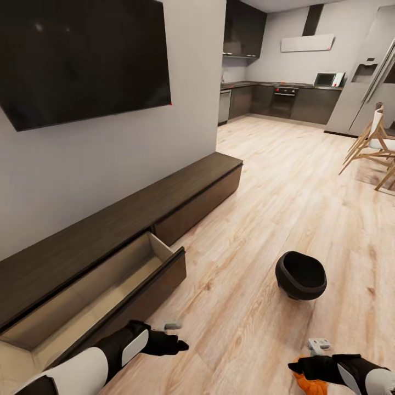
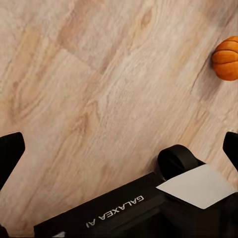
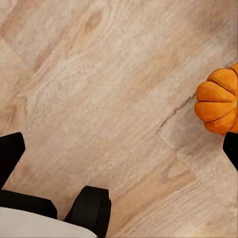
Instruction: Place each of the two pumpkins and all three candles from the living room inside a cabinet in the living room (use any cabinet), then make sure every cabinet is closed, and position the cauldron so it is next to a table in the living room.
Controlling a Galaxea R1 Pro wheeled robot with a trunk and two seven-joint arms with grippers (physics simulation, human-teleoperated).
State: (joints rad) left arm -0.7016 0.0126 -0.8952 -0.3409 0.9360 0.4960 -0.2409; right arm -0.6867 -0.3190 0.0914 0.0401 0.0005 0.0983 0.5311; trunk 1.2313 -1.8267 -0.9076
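One orange ribbed pumpkin [image 1: 310, 385] lies on the wood floor at the bottom right, just under my right gripper [image 1: 303, 368]. In the right wrist view the pumpkin [image 3: 218, 101] sits beside one finger [image 3: 231, 148], and that gripper [image 3: 119, 148] is open with bare floor between its fingers. My left gripper [image 1: 174, 345] hovers low in front of the cabinet [image 1: 109, 219] and is open [image 2: 119, 148], with the pumpkin [image 2: 226, 58] off to one side. The cabinet's drawer [image 1: 104, 285] is pulled out, and its pale inside looks bare. The black cauldron [image 1: 300, 275] stands upright on the floor. The candles are out of view.
A large dark TV [image 1: 82, 55] hangs above the cabinet. My own black base [image 2: 114, 213] and a wheel [image 3: 91, 208] are close under the grippers. Wooden chairs [image 1: 373, 148] stand at the far right, with the kitchen counters [image 1: 285, 101] and fridge [image 1: 367, 77] beyond.
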